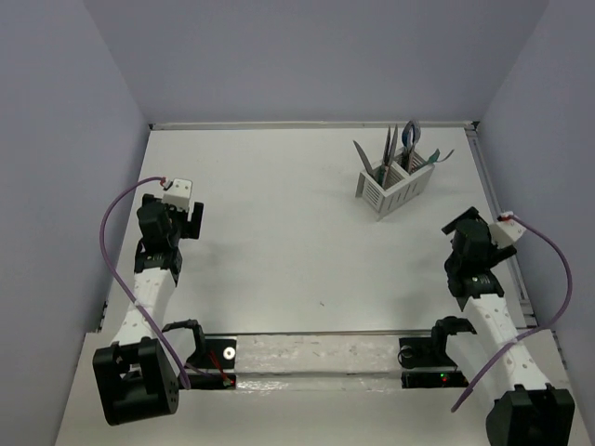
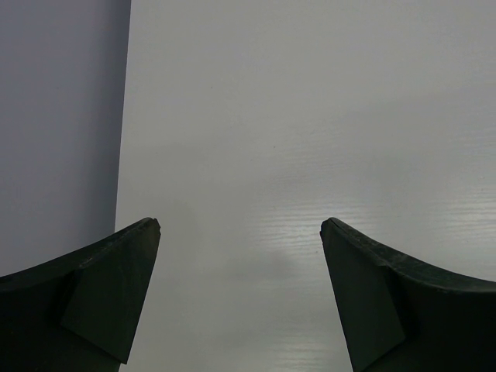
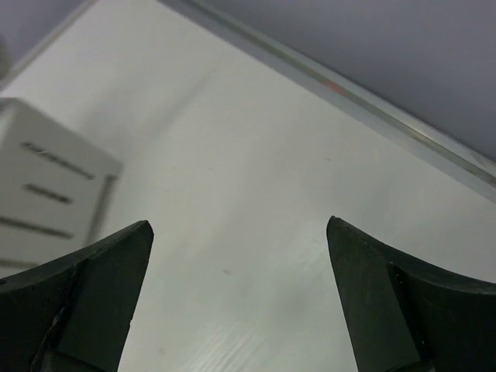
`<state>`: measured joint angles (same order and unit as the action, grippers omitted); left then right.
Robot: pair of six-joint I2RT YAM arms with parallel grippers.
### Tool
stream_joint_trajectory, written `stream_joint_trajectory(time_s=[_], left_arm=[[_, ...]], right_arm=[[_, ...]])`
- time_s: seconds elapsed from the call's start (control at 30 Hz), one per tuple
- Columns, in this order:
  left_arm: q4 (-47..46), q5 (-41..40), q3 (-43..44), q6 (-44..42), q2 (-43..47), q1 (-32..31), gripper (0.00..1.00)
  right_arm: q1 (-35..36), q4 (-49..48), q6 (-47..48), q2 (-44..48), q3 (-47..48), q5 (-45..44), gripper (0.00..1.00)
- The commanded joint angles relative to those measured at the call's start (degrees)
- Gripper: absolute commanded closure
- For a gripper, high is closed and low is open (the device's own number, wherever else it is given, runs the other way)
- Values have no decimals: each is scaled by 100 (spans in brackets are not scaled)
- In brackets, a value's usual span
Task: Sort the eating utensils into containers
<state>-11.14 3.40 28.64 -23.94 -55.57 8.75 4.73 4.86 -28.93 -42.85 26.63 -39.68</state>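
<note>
Caddy: white slatted caddy (image 1: 395,184) at the far right of the desk (image 1: 279,242), utensils (image 1: 402,149) standing in it, some leaning | Left tool (image 2: 240,229): spread wide, holding nothing — above bare desk by the left wall | Right tool (image 3: 240,229): spread wide, empty — near the caddy

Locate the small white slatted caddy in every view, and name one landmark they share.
Top external: small white slatted caddy at upper right, utensils standing in it.
Left wrist: not in view.
Right wrist: at the left edge, only its slatted wall.
Shared landmark: the white tabletop, in all three.
</note>
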Motion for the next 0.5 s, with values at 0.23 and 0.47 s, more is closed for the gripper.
stream_joint_trajectory(time_s=[0.23, 0.47], left_arm=[[-407, 398, -157, 83, 319, 47, 1], [-442, 337, -157, 109, 293, 47, 1]], right_arm=[[-412, -47, -1570, 761, -976, -918, 0], [-412, 137, -2521, 313, -783, -1182, 0]])
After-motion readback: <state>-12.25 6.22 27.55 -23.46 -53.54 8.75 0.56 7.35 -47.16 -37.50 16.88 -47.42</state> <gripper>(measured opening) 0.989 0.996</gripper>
